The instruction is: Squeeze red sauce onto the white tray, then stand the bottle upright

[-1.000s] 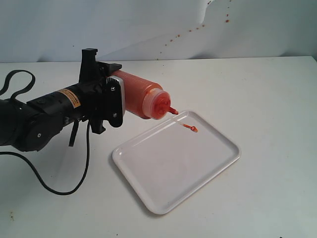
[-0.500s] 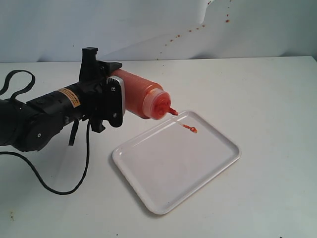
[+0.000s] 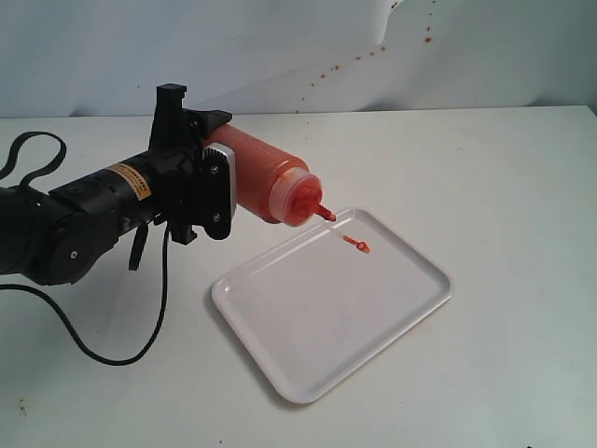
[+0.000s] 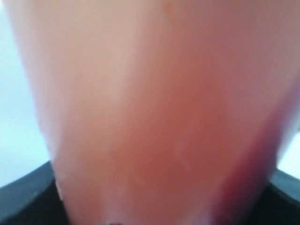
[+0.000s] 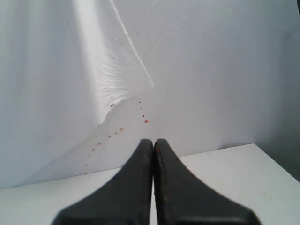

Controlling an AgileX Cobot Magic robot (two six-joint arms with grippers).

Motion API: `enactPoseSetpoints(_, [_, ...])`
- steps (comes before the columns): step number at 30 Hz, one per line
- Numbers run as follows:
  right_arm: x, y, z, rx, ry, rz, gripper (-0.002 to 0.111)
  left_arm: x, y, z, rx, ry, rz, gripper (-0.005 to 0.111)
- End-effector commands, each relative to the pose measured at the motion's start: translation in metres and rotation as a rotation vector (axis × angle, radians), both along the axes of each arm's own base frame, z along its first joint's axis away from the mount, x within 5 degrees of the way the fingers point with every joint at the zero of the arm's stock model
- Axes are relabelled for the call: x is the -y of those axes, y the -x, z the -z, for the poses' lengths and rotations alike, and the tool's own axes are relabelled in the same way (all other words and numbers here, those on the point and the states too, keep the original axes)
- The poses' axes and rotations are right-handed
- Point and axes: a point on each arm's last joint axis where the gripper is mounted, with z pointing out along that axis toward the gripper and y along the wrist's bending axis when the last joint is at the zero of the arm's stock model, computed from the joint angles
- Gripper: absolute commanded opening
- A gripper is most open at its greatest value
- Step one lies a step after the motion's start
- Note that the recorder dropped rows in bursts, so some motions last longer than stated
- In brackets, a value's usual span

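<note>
My left gripper point(image 3: 216, 161) is shut on the bottle point(image 3: 266, 177) and holds it tilted above the table. Its red nozzle point(image 3: 322, 213) points down and to the right, over the far-left corner of the white tray point(image 3: 280, 308). A small red-orange bit point(image 3: 356, 245) shows just below the nozzle on or over the tray; I cannot tell whether it is red sauce or the bottle's tip cap. The left wrist view is filled by the blurred orange bottle point(image 4: 154, 117). My right gripper point(image 5: 153, 143) is shut on nothing and faces the white backdrop.
The tray lies on a white table point(image 3: 504, 177), with a black cable point(image 3: 112, 355) trailing off the left arm point(image 3: 75, 224) at the front left. Small red specks point(image 3: 427, 37) dot the backdrop.
The left gripper and bottle have risen very slightly. The red bit under the nozzle has shifted a touch to the left. The right gripper has stayed shut.
</note>
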Motion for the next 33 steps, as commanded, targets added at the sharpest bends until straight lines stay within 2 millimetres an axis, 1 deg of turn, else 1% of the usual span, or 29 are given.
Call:
enactPoseSetpoints(1, [0.0, 0.001, -0.001, 0.025, -0.045, -0.004, 0.0, 0.001, -0.001, -0.013, 0.07, 0.058, -0.012, 0.0])
enactPoseSetpoints(3, [0.001, 0.001, -0.002, 0.036, -0.136, -0.01, 0.0, 0.001, -0.001, -0.013, 0.07, 0.058, -0.012, 0.0])
enactPoseSetpoints(7, [0.006, 0.002, -0.008, 0.116, -0.343, -0.007, 0.0, 0.001, -0.001, -0.013, 0.069, 0.06, -0.013, 0.0])
enactPoseSetpoints(10, [0.006, 0.003, -0.009, 0.131, -0.387, -0.012, 0.0, 0.001, -0.001, -0.013, 0.069, 0.06, -0.013, 0.0])
enactPoseSetpoints(13, [0.004, 0.007, -0.027, 0.163, -0.292, -0.024, 0.0, 0.001, -0.001, -0.013, 0.069, 0.06, -0.013, 0.0])
enactPoseSetpoints(18, [0.0, 0.021, -0.072, 0.247, -0.087, -0.023, 0.0, 0.002, 0.0, -0.013, 0.072, 0.053, -0.003, 0.0])
enactPoseSetpoints(19, [-0.001, 0.025, -0.081, 0.264, -0.015, -0.01, 0.0, 0.002, 0.0, -0.013, 0.072, 0.053, -0.003, 0.0])
enactPoseSetpoints(21, [-0.002, 0.024, -0.094, 0.266, 0.148, 0.024, 0.0, 0.002, 0.0, -0.013, 0.072, 0.053, -0.003, 0.0])
enactPoseSetpoints(23, [-0.002, 0.017, -0.102, 0.24, 0.228, 0.037, 0.0, 0.002, 0.0, -0.013, 0.072, 0.053, -0.003, 0.0])
enactPoseSetpoints(26, [-0.003, -0.002, -0.104, 0.166, 0.228, 0.026, 0.0, 0.002, 0.0, -0.013, 0.072, 0.053, -0.003, 0.0])
enactPoseSetpoints(29, [-0.004, -0.025, -0.101, 0.101, 0.226, -0.006, 0.0, 0.002, 0.0, -0.013, 0.07, 0.052, -0.003, 0.0])
enactPoseSetpoints(33, [-0.01, -0.052, -0.094, 0.037, 0.223, -0.072, 0.0, 0.002, 0.0, -0.012, 0.062, 0.048, -0.003, 0.0])
